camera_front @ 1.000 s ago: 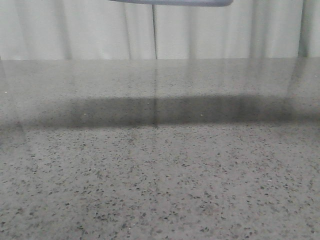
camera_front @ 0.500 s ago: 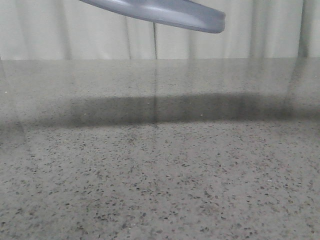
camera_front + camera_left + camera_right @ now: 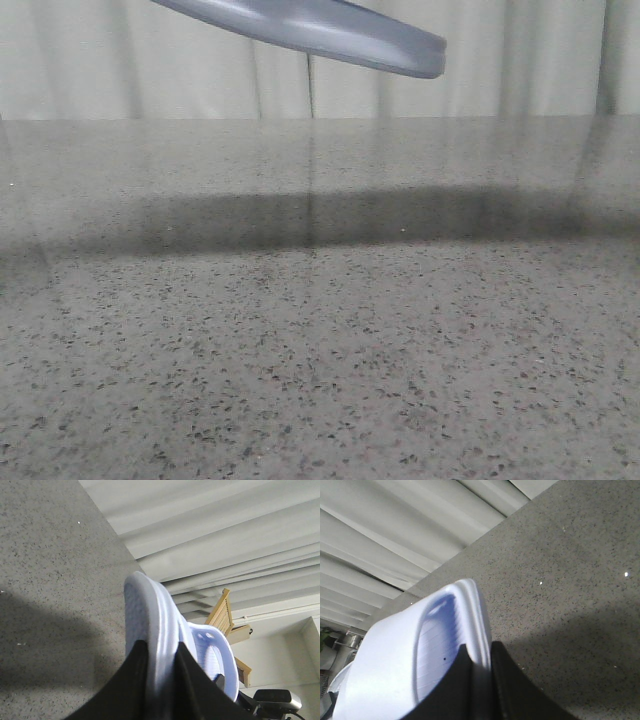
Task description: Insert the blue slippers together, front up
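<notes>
In the front view only the grey-blue underside of one blue slipper (image 3: 320, 28) shows, held high at the top edge and tilted down to the right; both grippers are out of that view. In the left wrist view my left gripper (image 3: 161, 647) is shut on the side rim of a pale blue slipper (image 3: 150, 610), above the table. The second slipper (image 3: 220, 655), with its ribbed footbed, is close behind it. In the right wrist view my right gripper (image 3: 479, 647) is shut on the rim of a slipper (image 3: 440, 630), its wide strap (image 3: 375, 670) beside the fingers.
The speckled grey table (image 3: 320, 360) fills the front view, with a dark shadow band (image 3: 340, 220) across it. A white curtain (image 3: 520, 60) hangs behind. A wooden chair (image 3: 222, 612) shows beyond the slippers in the left wrist view.
The slipper has come down into the front view from the top edge and tilted, its right end lower. In the last half second it shifted only slightly.
</notes>
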Robot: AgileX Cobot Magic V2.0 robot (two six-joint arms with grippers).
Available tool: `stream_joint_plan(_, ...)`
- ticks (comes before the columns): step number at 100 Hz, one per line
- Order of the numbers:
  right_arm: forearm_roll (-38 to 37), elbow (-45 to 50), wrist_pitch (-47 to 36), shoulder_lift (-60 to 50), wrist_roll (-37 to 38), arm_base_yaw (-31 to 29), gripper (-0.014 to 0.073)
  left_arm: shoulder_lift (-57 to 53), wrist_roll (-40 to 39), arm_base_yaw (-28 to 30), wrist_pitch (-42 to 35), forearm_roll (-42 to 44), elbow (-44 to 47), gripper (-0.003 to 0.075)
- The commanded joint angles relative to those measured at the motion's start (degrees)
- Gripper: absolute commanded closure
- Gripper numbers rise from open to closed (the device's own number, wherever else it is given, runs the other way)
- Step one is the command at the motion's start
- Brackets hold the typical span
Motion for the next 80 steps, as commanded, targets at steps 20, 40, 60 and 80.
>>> stream_joint_plan(20, 1.10, -1.97, -0.52, -0.20, -0.94, -0.03, 0.0701, -0.46, 0.10, -0.38, 8.54, -5.22, -1.62, 0.0691)
stream_joint_plan(40, -2.23, -1.97, -2.04, -0.20, -0.94, -0.03, 0.0701, -0.46, 0.10, -0.38, 11.38, -5.22, -1.62, 0.0691)
stream_joint_plan(60, -4.45, -1.97, -2.56, 0.76, -0.94, -0.03, 0.0701, -0.46, 1.23, -0.38, 14.47, -5.22, -1.62, 0.0691)
stream_joint_plan(80, -4.50, -1.78, -2.37, 2.23, -0.94, -0.03, 0.0701, -0.46, 3.03, -0.38, 19.53, -5.22, -2.22, 0.0691)
